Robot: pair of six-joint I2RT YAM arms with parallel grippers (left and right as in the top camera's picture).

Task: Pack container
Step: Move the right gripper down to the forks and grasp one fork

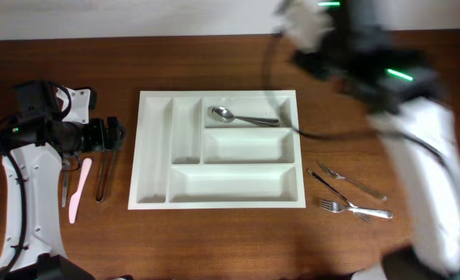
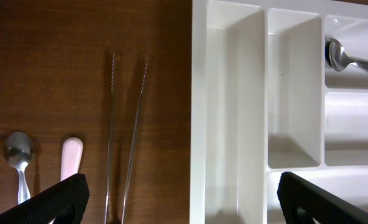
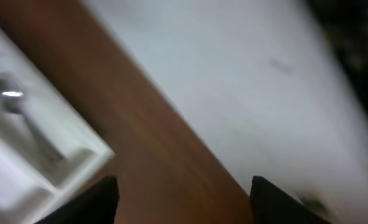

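Observation:
The container [image 1: 214, 204], a white five-compartment tray, lies mid-table. A metal spoon [image 1: 242, 117] rests in its top right wide compartment; the other compartments look bare. My left gripper [image 1: 118, 136] is open and empty, just left of the tray's upper left edge. In the left wrist view its fingers [image 2: 184, 208] straddle the tray's left wall [image 2: 199, 112], with the spoon [image 2: 342, 57] at far right. My right gripper [image 1: 304, 27] is blurred, raised above the table's far edge. In the right wrist view it is open and empty [image 3: 184, 202], with the tray corner [image 3: 78, 162] and spoon [image 3: 13, 98] at left.
Left of the tray lie metal tongs [image 1: 104, 175] [image 2: 127, 137], a pink plastic knife [image 1: 78, 190] [image 2: 71, 158] and a small spoon [image 1: 64, 183] [image 2: 17, 155]. Right of the tray lie two forks [image 1: 354, 208] [image 1: 351, 180] and a slim dark utensil [image 1: 323, 183].

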